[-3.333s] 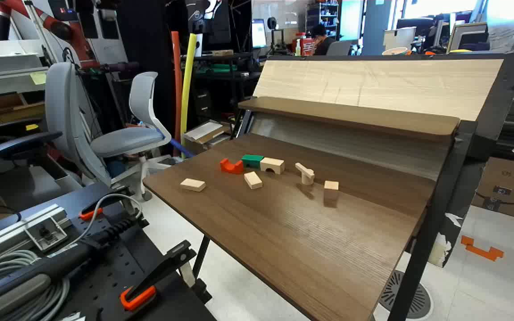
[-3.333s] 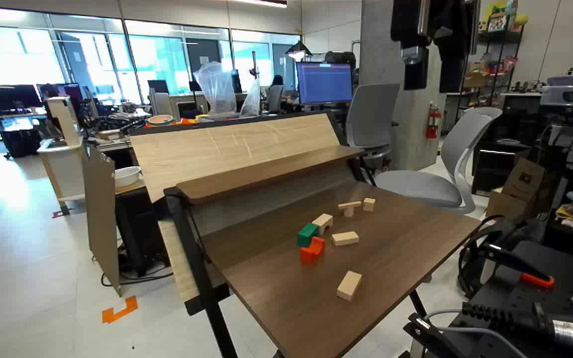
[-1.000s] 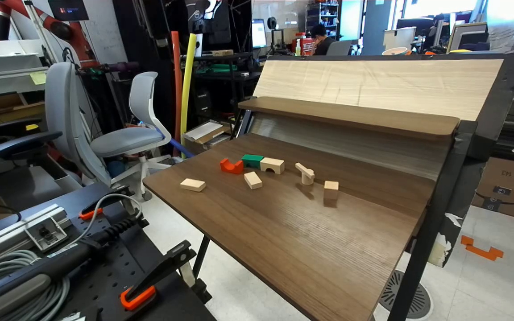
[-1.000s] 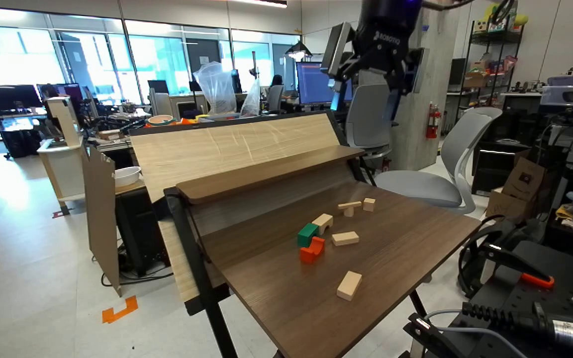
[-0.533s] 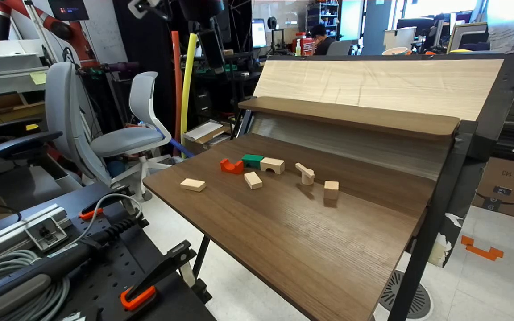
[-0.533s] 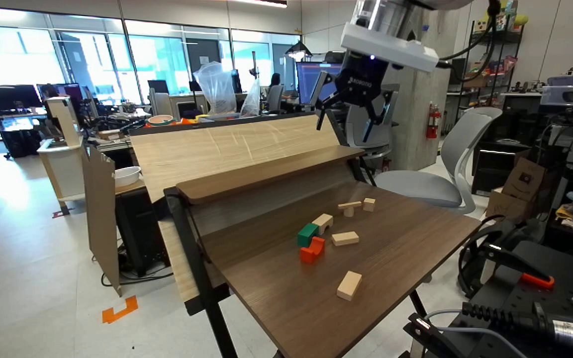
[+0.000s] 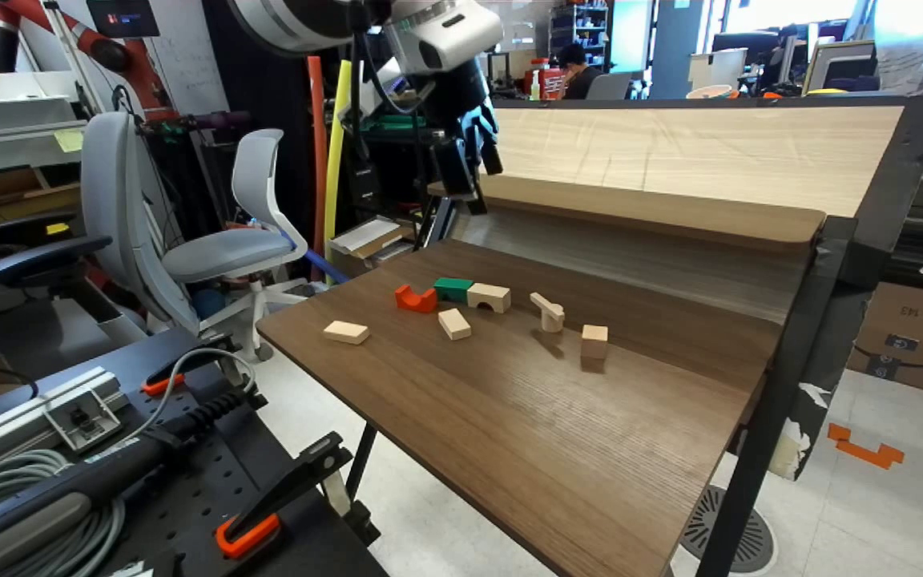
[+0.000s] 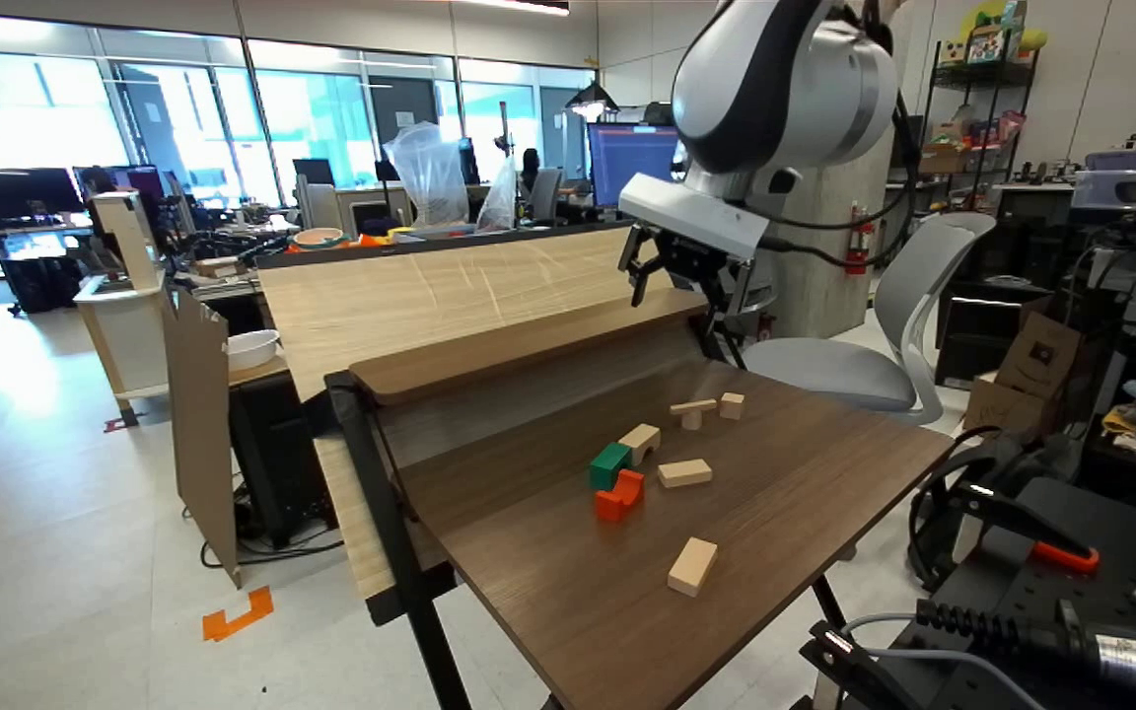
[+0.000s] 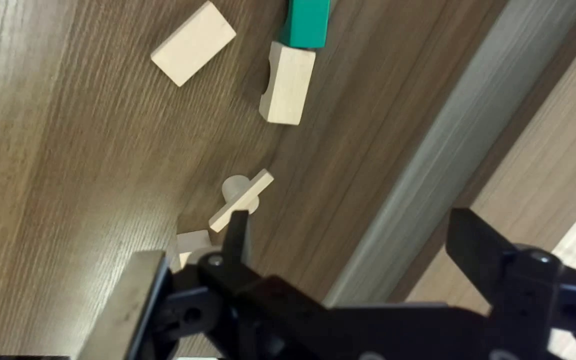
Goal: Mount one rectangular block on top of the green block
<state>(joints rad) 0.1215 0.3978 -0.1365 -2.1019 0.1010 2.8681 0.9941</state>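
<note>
The claw hangs high over the desk, released, its fingers wide apart with nothing held. In the wrist view a plain rectangular block lies flat toward half past ten from it, and the green block just short of twelve, seemingly touching an arched block. (A look-alike lies at five o'clock from the green in an exterior view; either should serve.) The step looks to be the reach: the block's length runs half past one to half past seven, so best twist the fingers to pinch across its middle, then set it level on the green, leaving the orange-red block unbumped.
</note>
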